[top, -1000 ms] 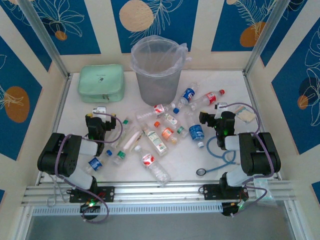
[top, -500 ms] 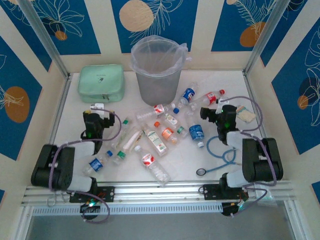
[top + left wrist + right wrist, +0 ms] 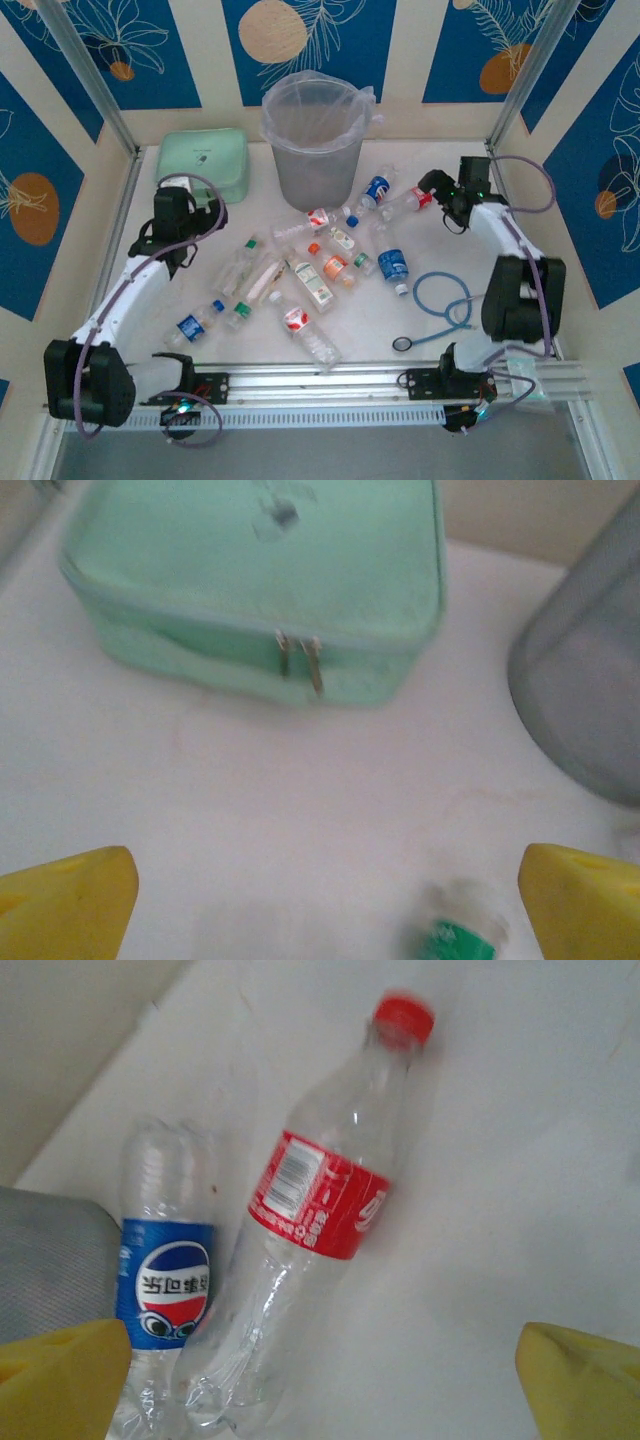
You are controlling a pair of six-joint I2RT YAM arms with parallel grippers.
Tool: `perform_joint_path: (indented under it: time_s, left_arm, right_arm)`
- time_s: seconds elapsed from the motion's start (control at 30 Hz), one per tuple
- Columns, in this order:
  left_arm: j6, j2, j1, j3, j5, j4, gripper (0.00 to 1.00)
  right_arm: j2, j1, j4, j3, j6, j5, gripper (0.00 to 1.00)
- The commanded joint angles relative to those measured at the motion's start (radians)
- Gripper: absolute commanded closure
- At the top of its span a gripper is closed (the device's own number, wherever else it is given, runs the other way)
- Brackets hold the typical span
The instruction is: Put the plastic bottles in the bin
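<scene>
Overhead, the bin [image 3: 315, 140] sits at twelve o'clock of the scattered plastic bottles [image 3: 310, 270]. Left wrist: your left gripper [image 3: 325, 900] gapes empty, with the green-capped bottle [image 3: 455, 942] at five o'clock. Right wrist: your right gripper [image 3: 322, 1370] is spread wide, so squarely straddle the waist of the red-labelled bottle [image 3: 320, 1200].

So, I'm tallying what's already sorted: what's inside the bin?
Inside the bin, the clear bag liner shows against the far wall, with nothing else in sight. The bottom is covered by the cloudy grey near wall, so whatever lies there can't be seen.
</scene>
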Motion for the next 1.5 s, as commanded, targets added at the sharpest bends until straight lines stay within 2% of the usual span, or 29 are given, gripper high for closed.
perform_joint_path:
  time_s: [0.0,0.27,0.37,0.43,0.53,0.63,0.77,0.87,0.97,1.1,1.23,1.33,1.47]
  left_arm:
    - [-0.097,0.014,0.000,0.022,0.149,-0.113,0.05]
    - [-0.134,0.018,-0.014,0.056,0.208,-0.139,0.07]
    - [-0.118,0.015,-0.019,0.072,0.206,-0.171,0.07]
    - [-0.111,0.015,-0.019,0.075,0.206,-0.178,0.08]
    - [-0.111,0.026,-0.019,0.076,0.204,-0.177,0.07]
    - [-0.113,0.043,-0.021,0.083,0.218,-0.177,0.07]
    - [-0.130,0.055,-0.022,0.087,0.237,-0.165,0.07]
    - [-0.184,0.066,-0.021,0.066,0.313,-0.072,0.07]
    - [-0.232,0.108,-0.020,0.080,0.355,-0.019,0.07]
    - [-0.235,0.158,-0.022,0.105,0.359,-0.026,0.08]
    - [-0.181,0.166,-0.031,0.123,0.314,-0.080,0.09]
    - [-0.112,0.182,-0.049,0.157,0.276,-0.169,0.10]
    - [-0.009,0.180,-0.112,0.176,0.180,-0.243,0.14]
  right_arm:
    - [0.115,0.018,-0.071,0.095,0.109,-0.101,0.00]
    - [0.359,0.030,-0.066,0.230,0.203,-0.136,0.06]
    - [0.377,0.031,-0.045,0.232,0.219,-0.133,0.24]
    - [0.386,0.028,-0.052,0.242,0.214,-0.132,0.25]
    - [0.390,0.017,-0.071,0.256,0.207,-0.140,0.32]
    - [0.352,0.006,-0.073,0.237,0.194,-0.132,0.43]
    - [0.276,-0.017,-0.097,0.216,0.158,-0.124,0.51]
    - [0.207,-0.027,-0.132,0.211,0.115,-0.113,0.59]
    - [0.128,-0.032,-0.176,0.221,0.064,-0.088,0.59]
    - [0.022,-0.038,-0.228,0.263,0.001,-0.084,0.59]
    - [-0.110,-0.020,-0.121,0.271,-0.027,-0.169,0.60]
    - [-0.164,0.034,-0.043,0.315,-0.043,-0.184,0.63]
    - [-0.146,0.147,0.004,0.448,-0.140,-0.158,0.64]
